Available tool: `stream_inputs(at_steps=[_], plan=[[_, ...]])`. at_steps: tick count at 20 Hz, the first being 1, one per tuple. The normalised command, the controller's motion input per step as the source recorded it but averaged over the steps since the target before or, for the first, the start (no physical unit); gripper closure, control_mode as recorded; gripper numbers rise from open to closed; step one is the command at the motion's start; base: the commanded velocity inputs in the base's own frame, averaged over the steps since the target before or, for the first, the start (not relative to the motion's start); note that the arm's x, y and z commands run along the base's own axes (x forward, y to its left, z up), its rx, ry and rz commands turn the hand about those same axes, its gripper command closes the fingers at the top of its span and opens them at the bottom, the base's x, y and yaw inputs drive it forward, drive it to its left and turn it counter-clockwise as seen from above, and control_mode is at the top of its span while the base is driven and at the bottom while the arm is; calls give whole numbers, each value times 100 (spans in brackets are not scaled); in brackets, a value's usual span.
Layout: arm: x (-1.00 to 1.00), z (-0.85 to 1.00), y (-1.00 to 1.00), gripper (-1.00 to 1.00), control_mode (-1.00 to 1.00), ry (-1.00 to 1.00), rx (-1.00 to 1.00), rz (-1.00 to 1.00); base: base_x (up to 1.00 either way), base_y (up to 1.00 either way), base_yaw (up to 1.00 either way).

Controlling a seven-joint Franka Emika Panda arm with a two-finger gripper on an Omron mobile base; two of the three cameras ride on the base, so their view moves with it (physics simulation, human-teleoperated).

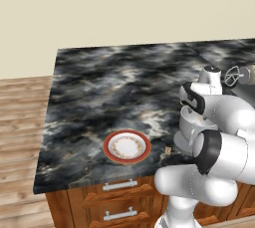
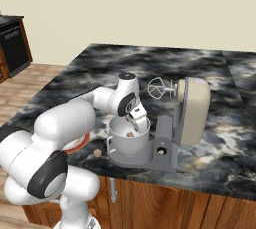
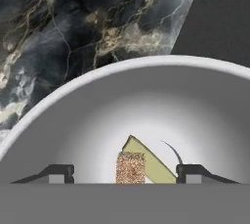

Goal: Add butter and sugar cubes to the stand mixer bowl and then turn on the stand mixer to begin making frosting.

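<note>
In the hand view my gripper points down into the stand mixer bowl. It is open, both dark tips standing wide apart. Between them, touching neither, is a tan speckled sugar cube, and the pale yellow-green butter lies on the bowl's floor beside it. The right base view shows my gripper just above the silver bowl, with a sugar cube inside. The bowl sits on the base of the stand mixer, whose beige head is tilted back. A second sugar cube rests on the counter.
A red-rimmed white plate lies near the counter's front edge, left of the loose cube. The raised wire whisk hangs close above and behind my hand. The dark marble counter stretches to the left and back. Wooden drawers sit below.
</note>
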Motion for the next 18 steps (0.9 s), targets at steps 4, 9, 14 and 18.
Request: stream_inputs(at_steps=[4, 9, 14, 18], plan=[[-13, 14, 12, -100, -100, -2, 0, 0, 0, 0, 0], [-22, 38, 59, -100, -100, 2, -5, -3, 0, 0, 0], [-30, 14, 67, -100, -100, 9, -1, -8, 0, 0, 0], [-41, 0, 55, -100, -100, 17, 0, -7, 0, 0, 0]])
